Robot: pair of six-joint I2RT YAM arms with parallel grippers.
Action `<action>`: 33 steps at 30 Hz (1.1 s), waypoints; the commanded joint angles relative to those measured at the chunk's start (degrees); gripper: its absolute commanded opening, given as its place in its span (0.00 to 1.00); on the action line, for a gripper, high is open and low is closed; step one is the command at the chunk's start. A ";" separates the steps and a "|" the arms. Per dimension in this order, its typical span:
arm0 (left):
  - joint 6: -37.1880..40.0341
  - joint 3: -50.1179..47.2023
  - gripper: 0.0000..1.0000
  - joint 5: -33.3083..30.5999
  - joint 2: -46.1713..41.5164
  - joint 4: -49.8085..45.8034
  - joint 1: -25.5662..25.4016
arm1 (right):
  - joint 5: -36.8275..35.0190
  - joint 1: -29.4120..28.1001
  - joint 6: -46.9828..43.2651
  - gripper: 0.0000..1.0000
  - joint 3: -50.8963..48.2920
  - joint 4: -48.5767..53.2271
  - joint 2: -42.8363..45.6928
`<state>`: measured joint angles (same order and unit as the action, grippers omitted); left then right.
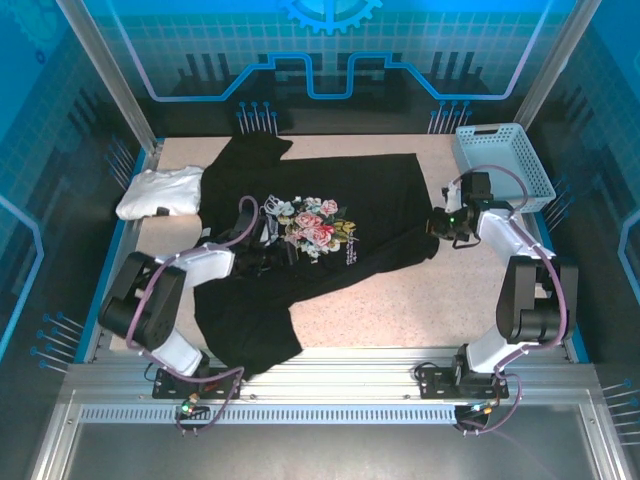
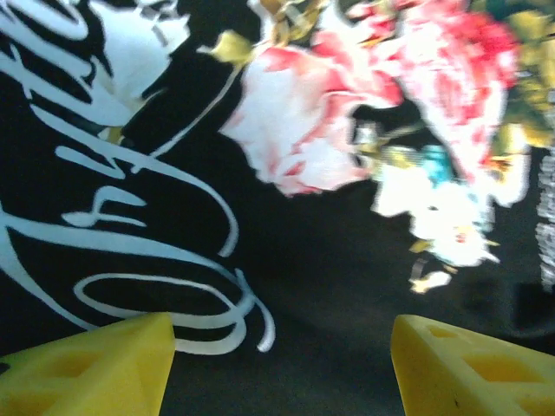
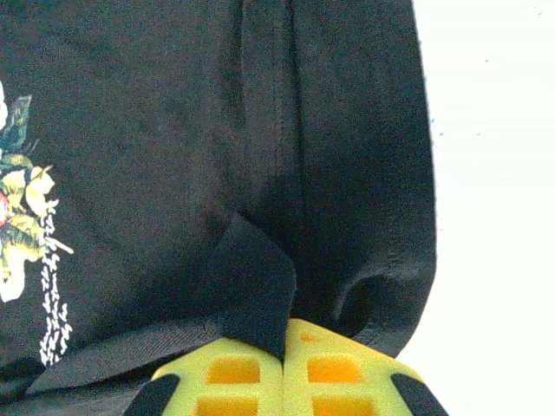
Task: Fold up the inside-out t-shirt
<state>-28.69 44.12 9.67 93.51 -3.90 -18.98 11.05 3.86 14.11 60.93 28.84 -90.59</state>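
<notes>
**Inside-out t-shirt: right edge pinched, left claw free above the print**

It sprawls over the middle of the surface, print up. Nearest, one black lobe trails toward the near-left corner. Just beyond, the left claw hangs low over the script and flowers, jaws wide, holding nothing. Further right, the right claw is clamped on a fold of the shirt's right-hand edge, the cloth lying to its left. The longest run goes left to right; another lobe reaches toward the far edge. Neck and hem I cannot tell apart.
</notes>
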 commanded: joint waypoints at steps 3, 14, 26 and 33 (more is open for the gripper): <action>-2.67 11.55 0.67 3.06 12.19 -2.74 -0.15 | -2.26 4.27 0.73 0.00 3.61 -0.74 -1.68; 1.54 45.63 0.68 3.25 28.60 -14.47 -2.81 | -2.39 6.17 1.28 0.00 8.53 0.57 -2.05; -7.66 -3.28 0.68 -24.31 -21.96 -29.43 -15.35 | -3.13 -0.27 -0.48 0.00 4.06 2.23 3.73; -16.44 -9.12 0.70 -24.19 -21.22 -34.92 -24.31 | -2.51 -1.82 -0.35 0.00 2.16 0.54 4.28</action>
<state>-40.45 35.42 -11.51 69.97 -34.72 -41.87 7.92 2.61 14.33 63.70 29.52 -87.48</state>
